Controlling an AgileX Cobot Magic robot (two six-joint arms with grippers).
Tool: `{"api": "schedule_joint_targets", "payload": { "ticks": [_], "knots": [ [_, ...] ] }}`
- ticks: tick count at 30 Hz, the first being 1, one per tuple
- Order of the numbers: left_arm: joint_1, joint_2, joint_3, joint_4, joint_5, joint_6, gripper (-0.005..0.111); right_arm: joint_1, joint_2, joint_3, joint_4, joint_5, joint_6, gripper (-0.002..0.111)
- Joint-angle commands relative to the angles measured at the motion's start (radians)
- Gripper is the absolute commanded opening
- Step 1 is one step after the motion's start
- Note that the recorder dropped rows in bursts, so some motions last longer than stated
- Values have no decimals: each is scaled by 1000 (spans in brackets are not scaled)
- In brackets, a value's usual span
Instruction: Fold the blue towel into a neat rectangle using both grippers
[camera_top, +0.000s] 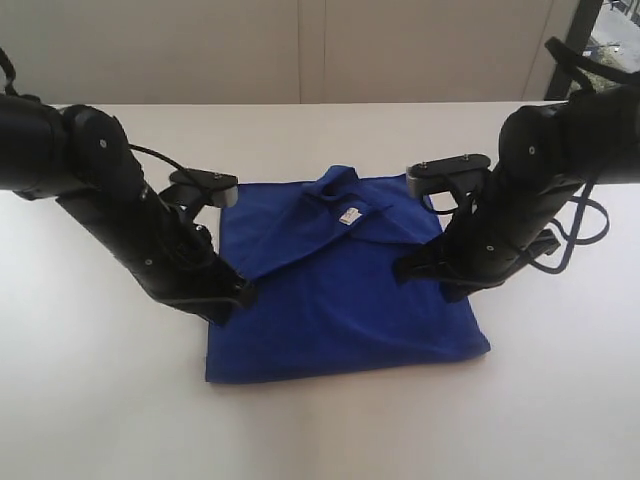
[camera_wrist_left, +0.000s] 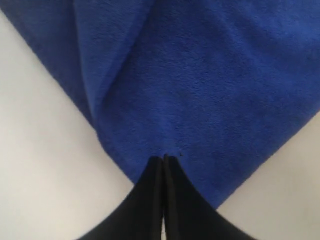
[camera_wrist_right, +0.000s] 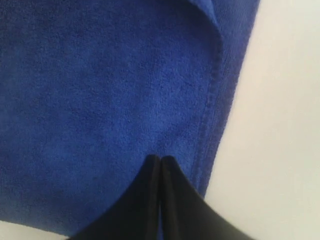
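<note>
- White table (camera_top: 320, 445), plain beige wall (camera_top: 300, 50) behind. The blue towel (camera_top: 340, 310) lies in the middle of the table, with its white label (camera_top: 349, 215) showing on the rumpled far part.
- The left gripper (camera_top: 243, 293) is above the cloth on the left-arm side of the label, close to that side's edge. Its jaws are pressed tight together, with the tips above the fabric.
- The right gripper (camera_top: 400, 270) sits on the other side of the label, just inside the hemmed edge (camera_wrist_right: 212, 100). Its jaws are fully closed too.
- I can't tell whether either pair of tips has any cloth pinched between them.
- Risk one: if one side has closed on nothing, a lift would raise only the other side and the fold would go skew.
- Risk two: the flaps around the label lie diagonal and bunched. Folding over them would probably trap crooked layers, not a neat rectangle.
- Risk three: the cloth is soft, so a thin pinch could slip out mid-carry, and arms moving at uneven pace would twist it.
- Risk four: tips that press and drag could push the whole towel across the smooth table.
</note>
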Motion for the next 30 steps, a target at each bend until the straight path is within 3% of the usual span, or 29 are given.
{"api": "schedule_joint_targets", "payload": {
  "ticks": [1,6,19,26,30],
  "knots": [
    [-46,-14,43,-25,-78,-16,0,4,-8,27,2,-26,-3,0],
    [-52,-14,97,-42,-170,-18,0,4,-4,48,2,-59,6,0],
    [-52,73,149,-44,-210,-20,0,4,-4,96,9,-114,6,0],
    [-50,84,149,134,-197,-20,0,4,-4,105,5,-112,6,0],
    [-6,84,149,165,-175,-22,0,4,-4,105,5,-107,6,0]
  ]
}}
